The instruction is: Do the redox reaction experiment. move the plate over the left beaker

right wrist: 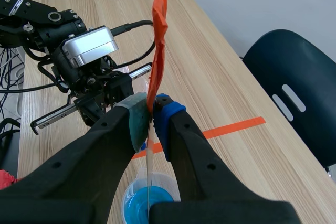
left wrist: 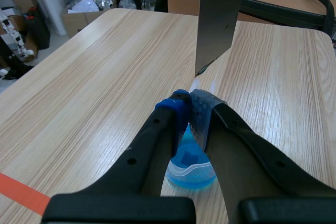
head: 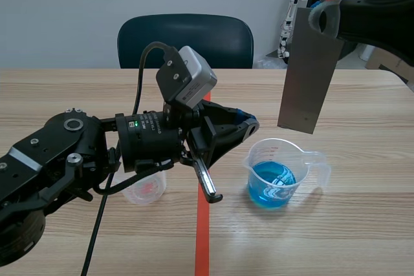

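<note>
The right gripper (right wrist: 152,109) hangs high over the right half of the desk (head: 362,224), its fingers pinched narrowly on the top edge of the plate (head: 309,69). The plate is a flat grey metal strip hanging upright, with a small hole near its lower end. Its bottom edge is in the air above and just behind the blue beaker (head: 278,176), apart from it. In the right wrist view the plate shows edge-on as a thin line between the pads, and an orange strip (right wrist: 160,40) stands up from the grip.

The blue beaker, clear plastic with a spout and blue liquid in it, stands just right of the orange tape line (head: 204,237), in the near half of the desk. The left beaker (head: 145,189), small and clear with a red trace at its bottom, stands left of that line, partly hidden under the left arm (head: 65,153). It is well apart from the plate.

The left gripper (left wrist: 188,106) points toward the blue beaker from the left, its fingers closed pad against pad with nothing between them. In the left wrist view its tips are in front of the far side of that beaker. A small green light with a mark beside it (head: 136,123) shows on the left arm's wrist, too small to read.

A dark blue chair (head: 185,40) stands behind the desk's far edge
</note>
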Robot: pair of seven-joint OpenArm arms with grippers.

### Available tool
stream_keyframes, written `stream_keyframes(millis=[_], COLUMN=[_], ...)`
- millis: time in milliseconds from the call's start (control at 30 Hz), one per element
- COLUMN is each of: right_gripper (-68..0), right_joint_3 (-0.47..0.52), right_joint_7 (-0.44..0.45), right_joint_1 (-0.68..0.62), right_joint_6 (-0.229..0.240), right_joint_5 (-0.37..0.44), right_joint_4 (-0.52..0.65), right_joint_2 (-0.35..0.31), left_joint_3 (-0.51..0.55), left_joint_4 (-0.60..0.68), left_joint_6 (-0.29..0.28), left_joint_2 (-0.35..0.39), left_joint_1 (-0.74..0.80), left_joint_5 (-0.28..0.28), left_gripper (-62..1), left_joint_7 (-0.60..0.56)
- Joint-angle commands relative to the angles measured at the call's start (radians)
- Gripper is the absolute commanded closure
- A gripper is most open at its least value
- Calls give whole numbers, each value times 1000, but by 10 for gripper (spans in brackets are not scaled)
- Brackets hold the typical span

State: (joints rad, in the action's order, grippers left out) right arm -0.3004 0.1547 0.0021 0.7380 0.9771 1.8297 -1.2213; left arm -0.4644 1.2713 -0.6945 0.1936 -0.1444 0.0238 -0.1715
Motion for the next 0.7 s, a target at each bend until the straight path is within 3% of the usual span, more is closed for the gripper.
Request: stream_keyframes(millis=[0,667], right_gripper=[-5,-5], right_joint_3=[20,20], right_joint_7=[15,15], right_joint_1=[14,14], right_joint_6=[8,8], right_joint_5=[15,-5], right_joint_4=[3,3], right_joint_2=[-2,3], left_joint_3=[5,5], left_joint_4=[14,14], left_joint_6=[-2,-2], left_joint_2=[-10,-10], left_joint_1=[-8,-8], left_joint_5=[11,11], left_gripper=[-32,-32], left_joint_7=[-14,-17])
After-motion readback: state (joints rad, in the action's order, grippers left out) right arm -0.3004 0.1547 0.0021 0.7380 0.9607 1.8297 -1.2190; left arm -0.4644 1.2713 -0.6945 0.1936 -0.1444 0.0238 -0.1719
